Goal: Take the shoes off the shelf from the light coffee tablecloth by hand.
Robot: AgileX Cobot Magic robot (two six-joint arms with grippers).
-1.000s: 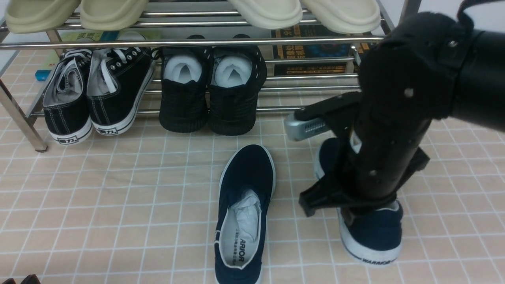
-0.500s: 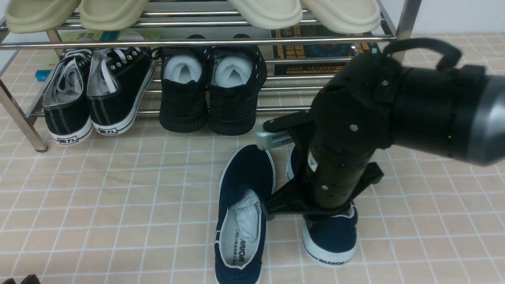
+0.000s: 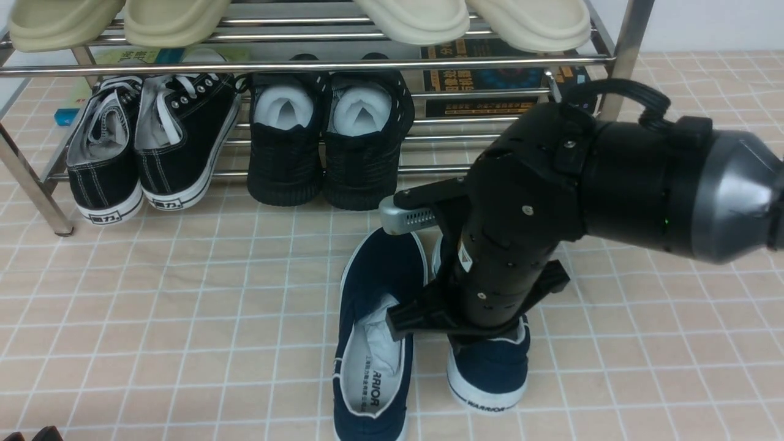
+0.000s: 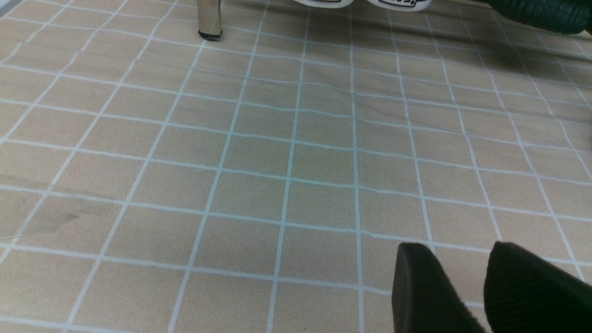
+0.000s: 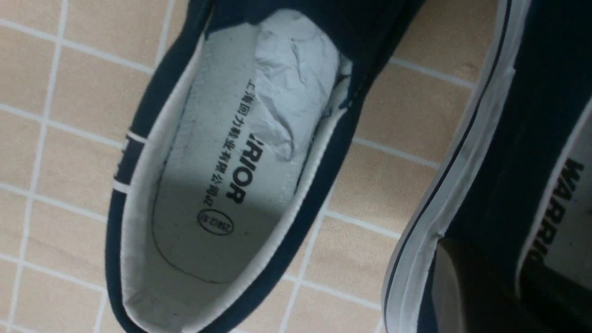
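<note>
Two navy slip-on shoes are off the chrome shelf and over the light coffee tablecloth. The left shoe lies flat on the cloth with paper stuffing inside; it also shows in the right wrist view. My right gripper is shut on the side wall of the right shoe, one finger inside and one outside. It holds that shoe close beside the left one, heel toward me. My left gripper is open and empty low over bare cloth; its tips show at the front-left edge.
On the shelf's lower tier stand black lace-up sneakers and black knit shoes. Cream slippers sit on the top tier. Books lie behind the rack. A rack leg stands at the left.
My right arm has carried the right navy shoe leftward, from well apart to close beside the left navy shoe. The left shoe and left gripper have not moved.
</note>
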